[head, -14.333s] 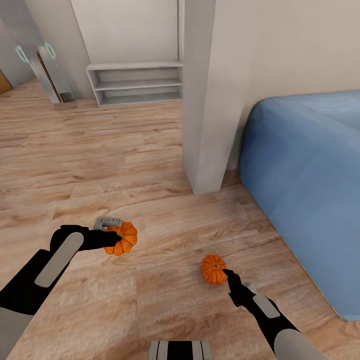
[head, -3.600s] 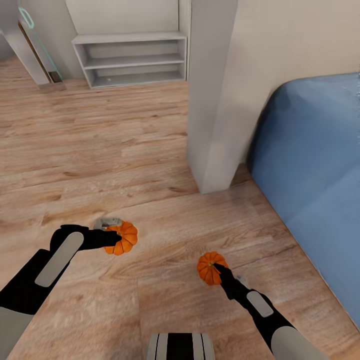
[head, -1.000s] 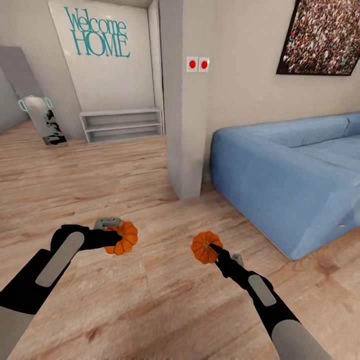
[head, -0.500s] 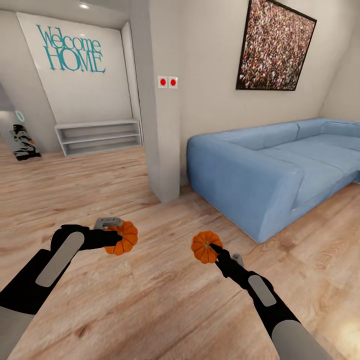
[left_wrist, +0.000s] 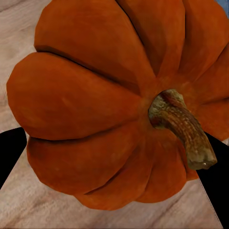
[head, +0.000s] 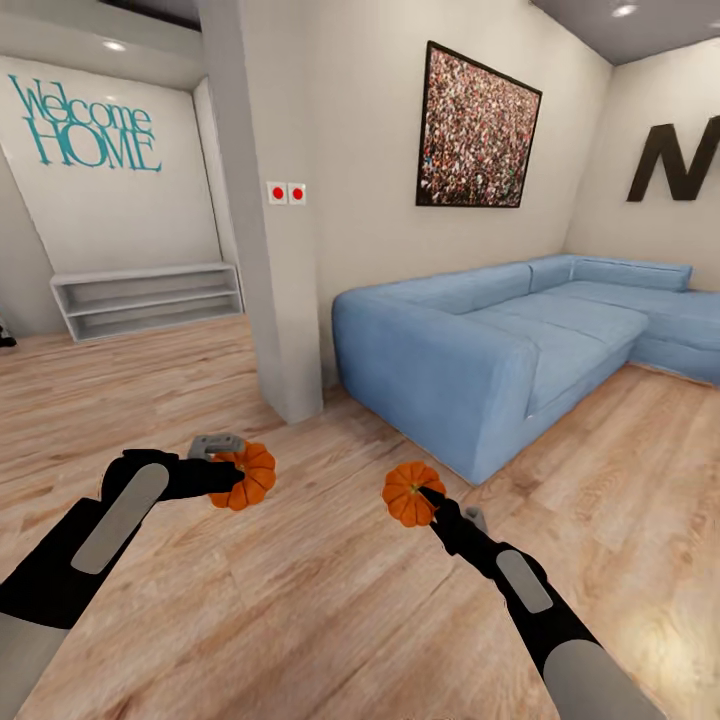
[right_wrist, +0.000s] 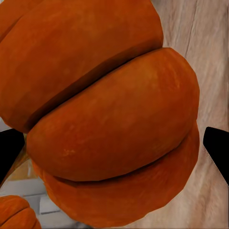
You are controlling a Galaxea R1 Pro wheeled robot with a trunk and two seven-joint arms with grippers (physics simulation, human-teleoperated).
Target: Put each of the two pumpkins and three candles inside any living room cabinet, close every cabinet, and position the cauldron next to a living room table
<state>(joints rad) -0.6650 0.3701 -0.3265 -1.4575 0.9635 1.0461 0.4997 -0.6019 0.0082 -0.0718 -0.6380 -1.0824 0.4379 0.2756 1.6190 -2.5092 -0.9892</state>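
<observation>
I carry two ribbed orange pumpkins above the wooden floor. My left gripper [head: 232,478] is shut on one pumpkin [head: 250,475] at the head view's lower left; up close that pumpkin [left_wrist: 109,105] shows its brown stem between the black fingers [left_wrist: 9,152]. My right gripper [head: 425,502] is shut on the other pumpkin [head: 408,493] at lower centre right; in the right wrist view this pumpkin [right_wrist: 109,124] sits between dark fingertips [right_wrist: 217,148]. Candles, cabinet, cauldron and table are out of view.
A blue corner sofa [head: 520,350] stands ahead on the right. A white wall pillar [head: 265,250] with two red switches rises ahead left of the sofa. A low grey open shelf [head: 150,298] stands against the far left wall under "Welcome HOME" lettering. Open floor lies ahead.
The whole view has swung to the right and lifted, bringing more of the sofa and right wall into sight. Both arms hold the pumpkins in the same pose.
</observation>
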